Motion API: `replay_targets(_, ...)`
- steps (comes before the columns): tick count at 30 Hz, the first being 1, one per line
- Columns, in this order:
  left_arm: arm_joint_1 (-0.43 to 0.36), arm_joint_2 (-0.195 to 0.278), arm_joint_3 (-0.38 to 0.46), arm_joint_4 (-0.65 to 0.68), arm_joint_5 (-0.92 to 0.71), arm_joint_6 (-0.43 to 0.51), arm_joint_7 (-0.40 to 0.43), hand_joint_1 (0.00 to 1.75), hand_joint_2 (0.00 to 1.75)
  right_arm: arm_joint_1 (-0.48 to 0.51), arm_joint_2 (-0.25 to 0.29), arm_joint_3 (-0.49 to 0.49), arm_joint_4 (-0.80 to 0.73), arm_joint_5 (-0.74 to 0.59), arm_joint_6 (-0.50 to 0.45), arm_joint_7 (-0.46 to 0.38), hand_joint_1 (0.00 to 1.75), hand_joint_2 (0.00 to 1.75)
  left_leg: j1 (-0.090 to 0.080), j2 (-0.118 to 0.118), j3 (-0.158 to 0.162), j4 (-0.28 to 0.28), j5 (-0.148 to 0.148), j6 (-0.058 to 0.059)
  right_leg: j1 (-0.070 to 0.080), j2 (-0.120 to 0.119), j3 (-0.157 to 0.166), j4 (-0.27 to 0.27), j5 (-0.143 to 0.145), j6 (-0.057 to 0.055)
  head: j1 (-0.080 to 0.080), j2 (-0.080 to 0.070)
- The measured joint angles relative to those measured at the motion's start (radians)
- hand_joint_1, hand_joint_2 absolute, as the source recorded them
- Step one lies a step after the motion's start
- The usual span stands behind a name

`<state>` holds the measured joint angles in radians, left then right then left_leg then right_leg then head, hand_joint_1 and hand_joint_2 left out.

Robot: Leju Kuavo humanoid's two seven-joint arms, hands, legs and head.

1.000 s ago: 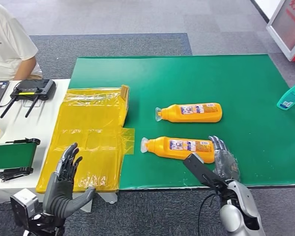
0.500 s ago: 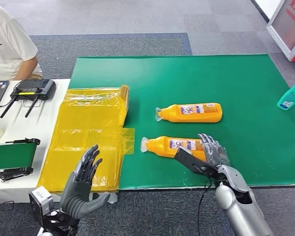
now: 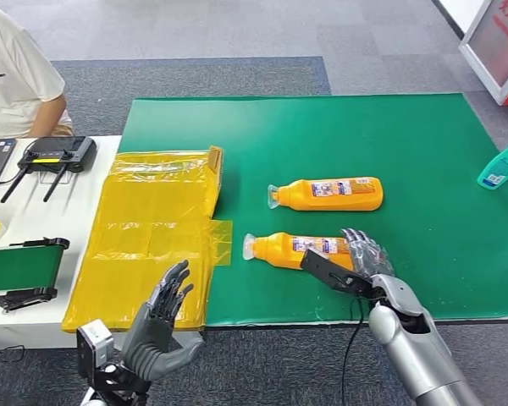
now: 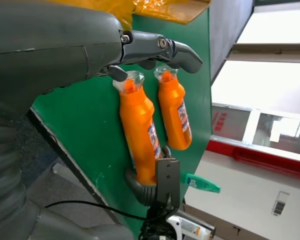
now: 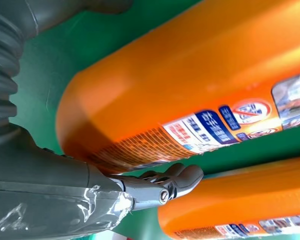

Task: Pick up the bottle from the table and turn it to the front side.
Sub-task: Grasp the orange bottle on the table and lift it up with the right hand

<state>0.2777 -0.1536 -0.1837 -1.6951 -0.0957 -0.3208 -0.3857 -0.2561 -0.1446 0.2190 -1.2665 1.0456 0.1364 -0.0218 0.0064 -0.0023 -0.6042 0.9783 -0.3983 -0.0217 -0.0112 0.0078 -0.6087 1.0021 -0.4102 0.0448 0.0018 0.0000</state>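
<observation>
The near bottle [image 3: 296, 249] lies on the green desk [image 3: 430, 169], its base under the right robot hand [image 3: 367, 258], whose fingers are open. A second bottle [image 3: 328, 194] lies just behind; yellow bags [image 3: 149, 237] sit left, where the left robot hand [image 3: 158, 326] hangs spread and empty.

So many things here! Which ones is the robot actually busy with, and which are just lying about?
In use:
near orange bottle
right robot hand, at its base

Lying about:
far orange bottle
yellow bag
teal bottle
remote control
</observation>
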Motion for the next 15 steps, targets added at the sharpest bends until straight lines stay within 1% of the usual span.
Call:
replay_targets(8, -0.005, 0.004, -0.015, 0.033, 0.009, 0.001, 0.0, 0.0, 1.75, -0.019, 0.0, 0.015, 0.034, 0.005, -0.008, 0.002, 0.0, 1.75, 0.0, 0.0, 0.0, 0.0, 0.0, 0.0, 0.0, 0.0, 0.0, 0.0, 0.0, 0.0, 0.0, 0.0)
replay_targets(15, -0.011, 0.01, -0.031, 0.052, 0.021, 0.009, 0.0, 0.0, 1.75, -0.051, 0.007, 0.039, 0.086, 0.035, -0.021, 0.007, 0.02, 1.75, 0.0, 0.0, 0.0, 0.0, 0.0, 0.0, 0.0, 0.0, 0.0, 0.0, 0.0, 0.0, 0.0, 0.0)
